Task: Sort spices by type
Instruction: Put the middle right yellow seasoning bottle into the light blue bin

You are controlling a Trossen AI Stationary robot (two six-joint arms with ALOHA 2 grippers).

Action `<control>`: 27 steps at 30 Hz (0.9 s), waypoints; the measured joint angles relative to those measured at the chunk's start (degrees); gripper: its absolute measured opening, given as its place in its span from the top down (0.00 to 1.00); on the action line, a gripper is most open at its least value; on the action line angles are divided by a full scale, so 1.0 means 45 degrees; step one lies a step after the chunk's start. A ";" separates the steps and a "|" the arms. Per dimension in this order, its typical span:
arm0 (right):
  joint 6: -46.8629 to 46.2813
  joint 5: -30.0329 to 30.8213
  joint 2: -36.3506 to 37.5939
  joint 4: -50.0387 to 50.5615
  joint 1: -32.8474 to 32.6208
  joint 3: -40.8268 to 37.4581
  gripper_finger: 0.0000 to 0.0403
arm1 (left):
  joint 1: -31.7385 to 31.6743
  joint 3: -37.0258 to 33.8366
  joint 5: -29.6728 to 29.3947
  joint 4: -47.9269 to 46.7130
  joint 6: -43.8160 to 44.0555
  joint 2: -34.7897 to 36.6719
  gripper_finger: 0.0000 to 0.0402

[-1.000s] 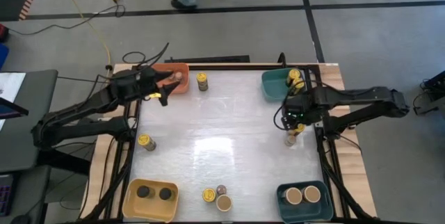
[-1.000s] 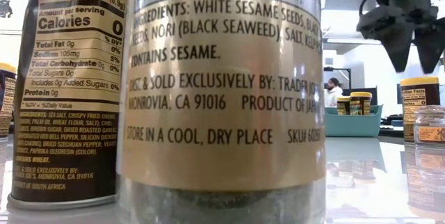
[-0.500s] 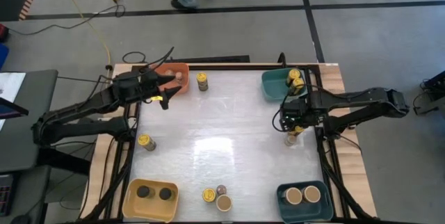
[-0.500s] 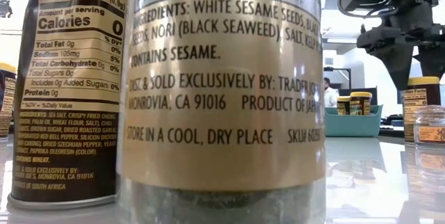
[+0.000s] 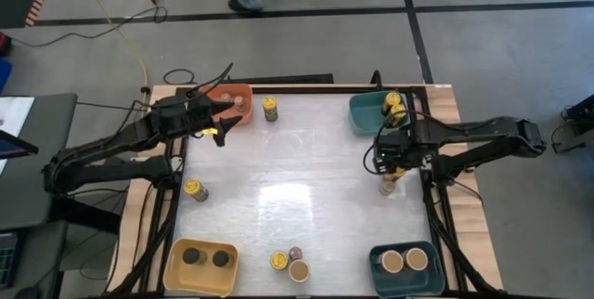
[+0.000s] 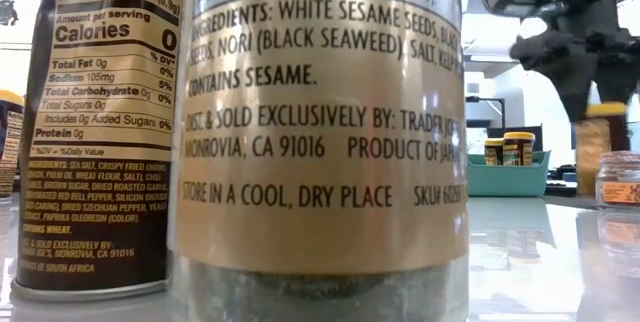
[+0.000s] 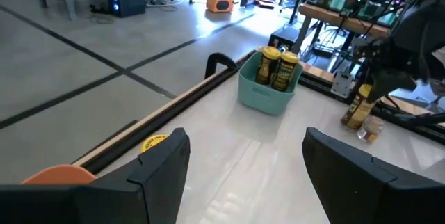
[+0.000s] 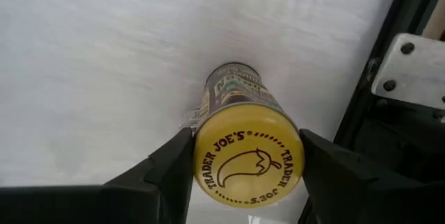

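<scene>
The right gripper [image 8: 243, 175] is on a yellow-lidded jar [image 8: 247, 156] standing upright near the table's right edge, between the teal bin [image 5: 364, 115] and the dark bin [image 5: 379, 276]; its fingers flank the lid, touching or nearly so, the jar's long axis vertical between them. The teal bin, already holding like jars, lies just beyond, so this arm is nearer. The left gripper [image 7: 247, 165], fingers apart and empty, waits by the orange bin [image 5: 243, 92].

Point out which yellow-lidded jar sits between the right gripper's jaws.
The yellow-lidded jar at the table's right edge, below the teal bin; the other yellow-lidded ones stand free or sit in that bin.
</scene>
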State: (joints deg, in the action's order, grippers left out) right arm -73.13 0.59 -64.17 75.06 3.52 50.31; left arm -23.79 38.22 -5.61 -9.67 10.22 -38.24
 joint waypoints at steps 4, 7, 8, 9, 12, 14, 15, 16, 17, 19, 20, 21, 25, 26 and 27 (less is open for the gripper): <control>0.0945 0.0848 0.0016 0.0443 0.0572 0.1545 0.39 | 0.0000 0.0000 -0.0005 0.0000 -0.0068 0.0000 0.33; 0.2275 0.1751 0.0021 0.0427 0.1449 0.2889 0.39 | 0.0000 0.0000 -0.0005 0.0005 -0.0073 0.0000 0.33; 0.2803 0.1930 0.0021 0.0403 0.1856 0.3294 0.39 | 0.0000 0.0000 -0.0005 0.0005 -0.0068 0.0000 0.33; 0.3387 0.2033 0.0021 0.0344 0.2301 0.3696 0.39 | 0.0000 0.0000 0.0000 0.0005 -0.0072 0.0000 0.33; 0.5392 0.2139 0.0026 -0.0222 0.4034 0.4455 0.39 | 0.0000 0.0000 -0.0005 0.0015 -0.0073 0.0001 0.33; 0.6785 0.2023 -0.0164 -0.0695 0.5503 0.4731 0.39 | 0.0000 0.0000 -0.0005 0.0015 -0.0073 0.0000 0.33; 0.7471 0.1725 -0.0356 -0.0874 0.6237 0.4806 0.39 | 0.0000 0.0000 -0.0005 0.0017 -0.0073 0.0000 0.33; 0.8119 0.1337 -0.0598 -0.0983 0.6968 0.4849 0.39 | 0.0000 0.0000 -0.0005 0.0024 -0.0073 0.0000 0.33; 0.8814 0.0889 -0.0913 -0.1079 0.7668 0.4865 0.39 | 0.0000 0.0000 -0.0005 0.0019 -0.0068 0.0000 0.33; 1.0129 0.0389 -0.1684 -0.1146 0.8668 0.4977 0.39 | 0.0000 0.0000 -0.0005 0.0024 0.0031 0.0000 0.33; 1.0667 0.0286 -0.2114 -0.1157 0.9002 0.5069 0.39 | 0.0000 0.0000 -0.0005 0.0019 0.0033 0.0001 0.33; 1.1154 0.0241 -0.2574 -0.1163 0.9293 0.5178 0.39 | 0.0000 0.0000 -0.0005 0.0019 0.0023 0.0000 0.33; 1.2798 0.0211 -0.4232 -0.1257 0.9856 0.5857 0.39 | 0.0000 0.0000 -0.0005 0.0019 -0.0063 0.0005 0.33; 1.3136 0.0214 -0.4593 -0.1343 0.9862 0.6032 0.39 | 0.0000 0.0000 -0.0005 0.0019 -0.0039 0.0000 0.33; 1.3469 0.0215 -0.4952 -0.1434 0.9862 0.6182 0.39 | 0.0000 0.0000 -0.0005 0.0015 -0.0009 0.0003 0.33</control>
State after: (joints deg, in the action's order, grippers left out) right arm -12.52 1.56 -86.45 68.61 47.90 78.13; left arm -23.79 38.22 -5.63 -9.61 10.17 -38.23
